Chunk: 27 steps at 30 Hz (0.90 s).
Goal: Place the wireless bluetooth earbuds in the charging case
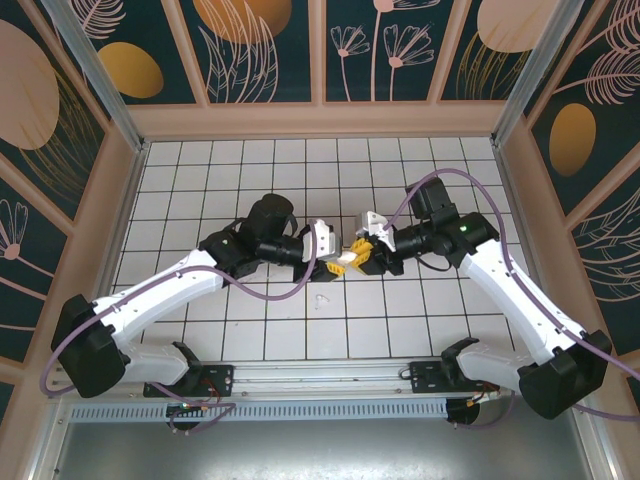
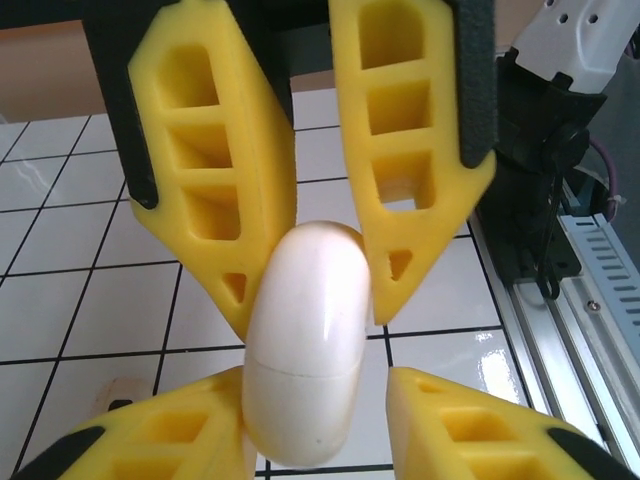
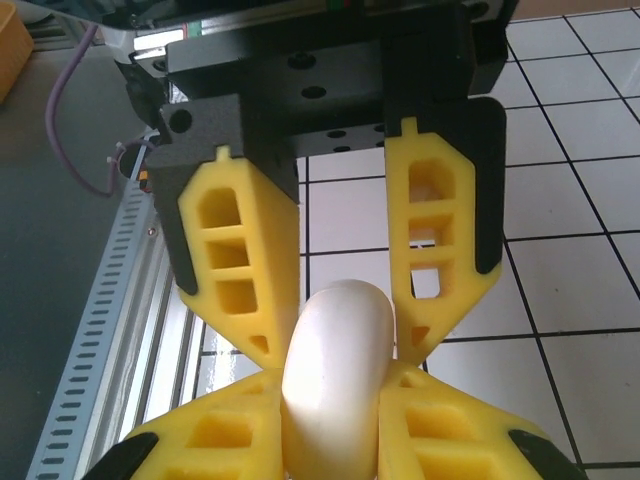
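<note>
Both arms angled inward — left tool [image 1: 343,263] and right tool [image 1: 361,251] tip to tip, right jaws tight.

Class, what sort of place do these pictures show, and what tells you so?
Probably a robot test booth: two arms bolted to a metal rail, a white gridded table, and patterned panel walls closing it in.

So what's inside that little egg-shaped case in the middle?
The charging case is closed, with only a thin seam line showing around it, so whatever is inside is covered. The right tool pinches one end of it, and the left tool sits around the other end.
</note>
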Each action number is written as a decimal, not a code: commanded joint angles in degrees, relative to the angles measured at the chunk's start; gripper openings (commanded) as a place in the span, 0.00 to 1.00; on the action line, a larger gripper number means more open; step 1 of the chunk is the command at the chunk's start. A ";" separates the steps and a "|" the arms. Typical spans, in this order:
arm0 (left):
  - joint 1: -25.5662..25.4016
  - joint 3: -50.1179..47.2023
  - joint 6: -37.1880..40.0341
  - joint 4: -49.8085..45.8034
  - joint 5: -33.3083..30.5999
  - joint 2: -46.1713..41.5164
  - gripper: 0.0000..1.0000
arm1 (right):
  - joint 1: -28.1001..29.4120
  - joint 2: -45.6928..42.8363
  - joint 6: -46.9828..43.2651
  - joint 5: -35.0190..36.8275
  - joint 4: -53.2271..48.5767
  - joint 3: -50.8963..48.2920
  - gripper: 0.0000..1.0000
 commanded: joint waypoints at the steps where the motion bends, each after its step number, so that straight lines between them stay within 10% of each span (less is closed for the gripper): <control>1: 0.02 1.66 -0.40 0.11 1.86 0.32 0.29 | 0.40 0.22 -1.07 -1.75 0.35 2.01 0.17; 15: -0.01 -1.72 -8.02 9.54 2.75 -0.64 0.19 | -3.38 -12.58 11.40 -5.07 16.31 -10.72 0.42; 27: -0.02 -2.09 -10.12 11.73 4.52 -0.56 0.19 | -5.10 -13.31 14.25 -10.41 21.53 -12.76 0.24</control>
